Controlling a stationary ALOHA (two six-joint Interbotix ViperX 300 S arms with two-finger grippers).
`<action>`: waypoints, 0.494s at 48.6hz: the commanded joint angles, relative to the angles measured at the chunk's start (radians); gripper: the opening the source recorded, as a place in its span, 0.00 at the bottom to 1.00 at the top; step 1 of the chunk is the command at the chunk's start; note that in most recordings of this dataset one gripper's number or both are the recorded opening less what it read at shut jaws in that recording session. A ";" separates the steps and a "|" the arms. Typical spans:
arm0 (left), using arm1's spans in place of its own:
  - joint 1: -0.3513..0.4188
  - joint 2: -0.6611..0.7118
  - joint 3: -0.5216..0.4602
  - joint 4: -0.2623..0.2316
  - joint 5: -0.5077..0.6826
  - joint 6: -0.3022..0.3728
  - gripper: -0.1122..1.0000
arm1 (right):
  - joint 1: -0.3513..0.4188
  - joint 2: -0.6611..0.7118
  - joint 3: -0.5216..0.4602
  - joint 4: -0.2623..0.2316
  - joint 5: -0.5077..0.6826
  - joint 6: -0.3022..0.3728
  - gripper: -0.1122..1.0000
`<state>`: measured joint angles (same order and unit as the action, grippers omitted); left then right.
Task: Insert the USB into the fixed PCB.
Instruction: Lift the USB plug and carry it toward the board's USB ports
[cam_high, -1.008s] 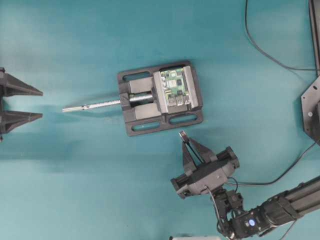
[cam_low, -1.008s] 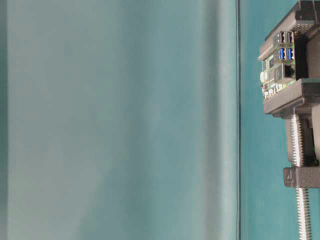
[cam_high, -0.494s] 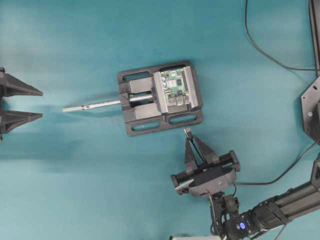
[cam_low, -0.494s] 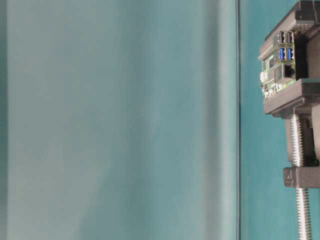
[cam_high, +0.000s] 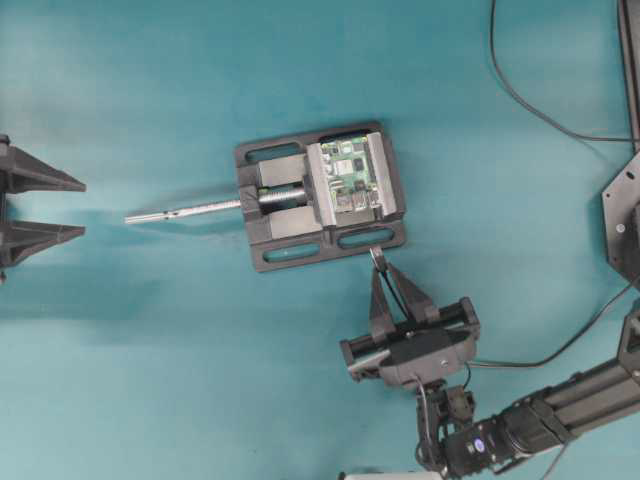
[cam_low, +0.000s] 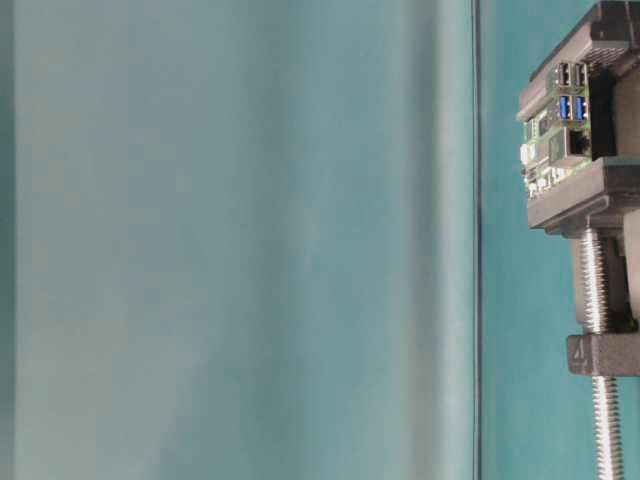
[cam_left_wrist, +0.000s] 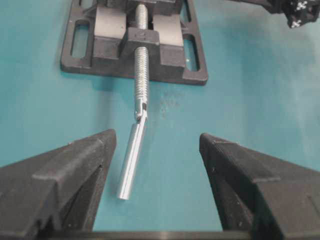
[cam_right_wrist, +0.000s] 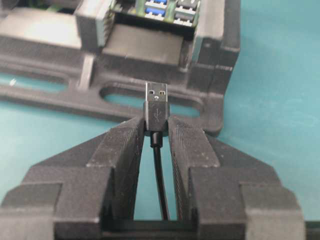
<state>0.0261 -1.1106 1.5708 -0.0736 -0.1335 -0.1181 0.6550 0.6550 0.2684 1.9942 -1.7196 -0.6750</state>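
The USB is clamped between the fingertips of the right gripper, metal tip protruding toward the fixed PCB — just short of the vise base edge. A USB trident symbol is seen on the plug. The left gripper stands wide, empty — well apart.

- A teal table fills the overhead frame.
- A black vise sits flat just right of centre, its silver screw rod pointing left.
- A thin black cable lies on the surface at upper right.
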 joint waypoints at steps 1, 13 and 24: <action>0.003 0.005 -0.011 0.005 -0.009 -0.002 0.87 | -0.017 -0.060 -0.008 0.000 -0.012 0.002 0.29; 0.003 0.005 -0.011 0.005 -0.009 -0.002 0.87 | -0.058 -0.087 0.000 0.002 -0.014 -0.014 0.29; 0.003 0.005 -0.011 0.005 -0.009 -0.002 0.87 | -0.074 -0.100 0.000 0.002 -0.014 -0.046 0.29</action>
<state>0.0261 -1.1106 1.5708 -0.0736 -0.1335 -0.1181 0.5829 0.6029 0.2761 1.9957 -1.7211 -0.7164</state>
